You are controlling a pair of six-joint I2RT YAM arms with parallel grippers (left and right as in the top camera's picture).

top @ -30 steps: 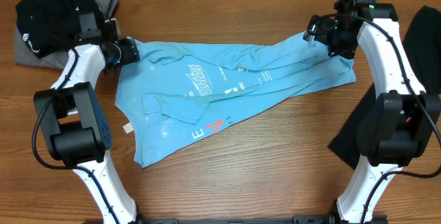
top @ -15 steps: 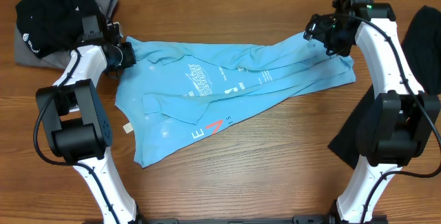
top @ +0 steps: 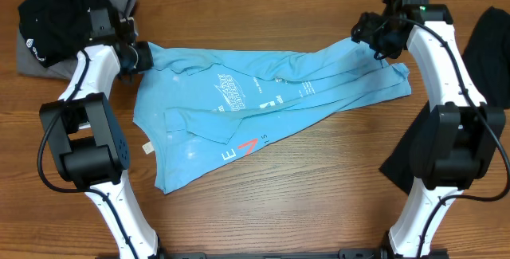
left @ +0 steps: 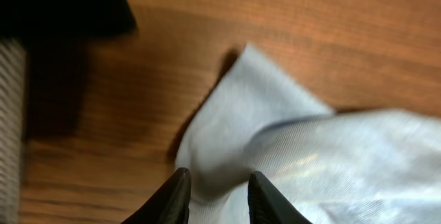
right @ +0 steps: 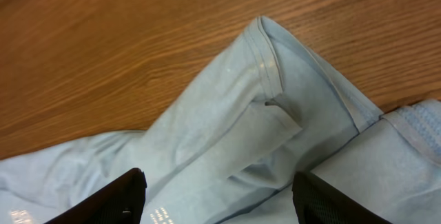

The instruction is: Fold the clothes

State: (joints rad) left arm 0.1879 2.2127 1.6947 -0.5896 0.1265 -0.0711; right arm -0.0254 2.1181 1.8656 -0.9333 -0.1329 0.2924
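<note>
The sky-blue T-shirt (top: 263,107) with white lettering and a red mark lies spread and creased across the wooden table. My left gripper (top: 142,55) is at its far left corner. In the left wrist view the gripper (left: 217,177) has its jaws drawn in on a bulge of the blue fabric (left: 310,155). My right gripper (top: 374,40) hovers over the shirt's far right end. In the right wrist view the gripper (right: 219,176) is partly open above a hemmed fold of the shirt (right: 241,134), holding nothing.
A black garment (top: 60,16) lies on a grey garment (top: 119,0) at the far left corner, just behind my left gripper; they also show in the left wrist view (left: 62,3). More black cloth (top: 490,44) lies along the right edge.
My left gripper has stayed at the shirt corner. My right gripper has drawn slightly back from the shirt's right end. The shirt's body lies the same.
</note>
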